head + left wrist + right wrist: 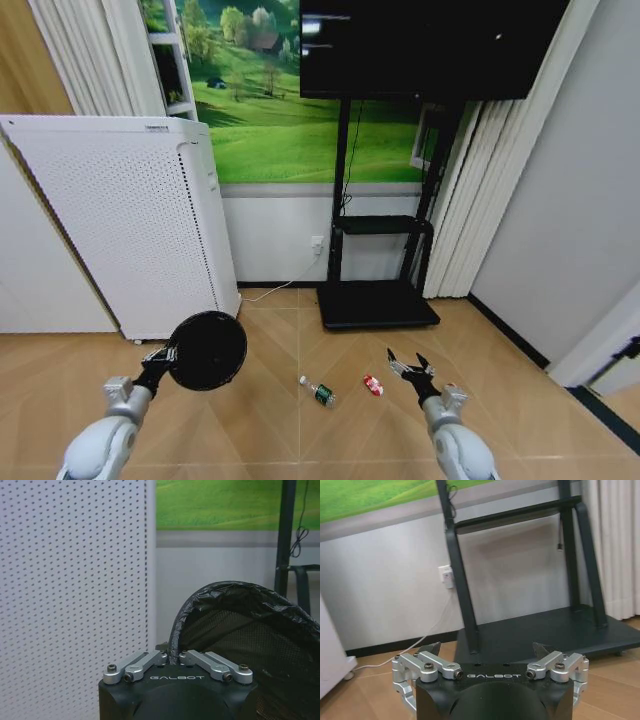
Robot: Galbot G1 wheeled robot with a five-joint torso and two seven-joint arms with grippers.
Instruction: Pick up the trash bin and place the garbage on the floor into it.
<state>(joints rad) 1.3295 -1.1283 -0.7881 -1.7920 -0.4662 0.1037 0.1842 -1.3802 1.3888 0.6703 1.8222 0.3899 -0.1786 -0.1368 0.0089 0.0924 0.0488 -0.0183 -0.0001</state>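
In the head view the left gripper point(163, 357) sits at the lower left of the frame, fingers closed on the rim of the bin point(208, 349). The bin hangs off the floor point(280, 420), tipped so that its round black form faces the camera, just right of the fingers and in front of the white appliance point(130, 220). In the left wrist view the gripper point(172, 656) pinches the bin's point(250, 645) bag-lined rim at its near edge; the mesh wall rises up and away to the right of the fingers, with the appliance point(70, 580) behind at the left.

The right gripper point(410, 366) hovers at the lower right of the centre, fingers spread wide and holding nothing. A bottle point(319, 391) with a green label lies on the floor near the middle bottom, between the two grippers. A red wrapper point(373, 385) lies just right of it, near the right gripper's fingertips but apart from them.

In the right wrist view the gripper point(489, 652) stands open, its fingers point(431, 648) well apart, facing the black TV stand point(540, 630) and the wall.
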